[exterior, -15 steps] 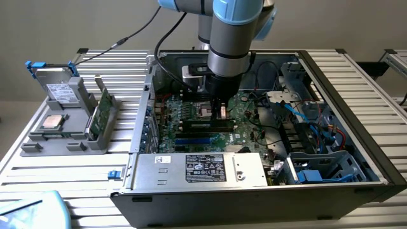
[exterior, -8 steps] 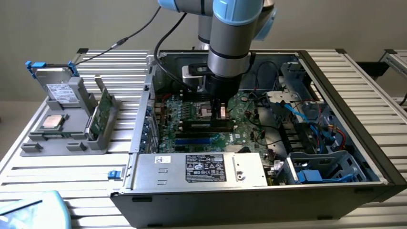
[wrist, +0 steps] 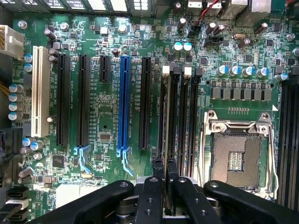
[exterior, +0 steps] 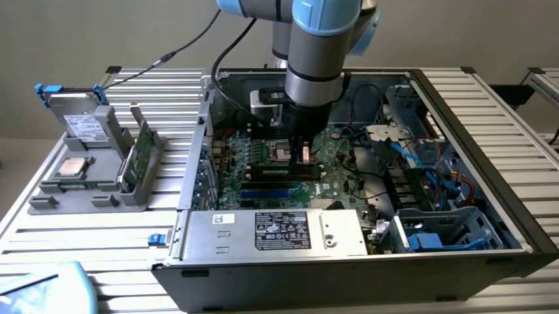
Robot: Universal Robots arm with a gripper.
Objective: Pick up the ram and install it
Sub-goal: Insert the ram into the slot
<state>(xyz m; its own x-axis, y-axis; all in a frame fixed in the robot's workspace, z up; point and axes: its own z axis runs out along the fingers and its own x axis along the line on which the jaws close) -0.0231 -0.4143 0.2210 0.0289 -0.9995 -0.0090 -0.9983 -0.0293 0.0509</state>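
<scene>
My end effector [wrist: 164, 164] is clamped on the ram [wrist: 167, 126], edge-on over the memory slots [wrist: 189, 116], between the blue slot [wrist: 124, 102] and the empty socket [wrist: 236, 156]. Its chips are hidden; cables [exterior: 409, 154] crowd the case [exterior: 349, 281].

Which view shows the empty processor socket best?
The wrist view: the socket lies open in full view, its silver frame and pin field plain. In the exterior view it is a small pale square beside the gripper, without detail.
</scene>
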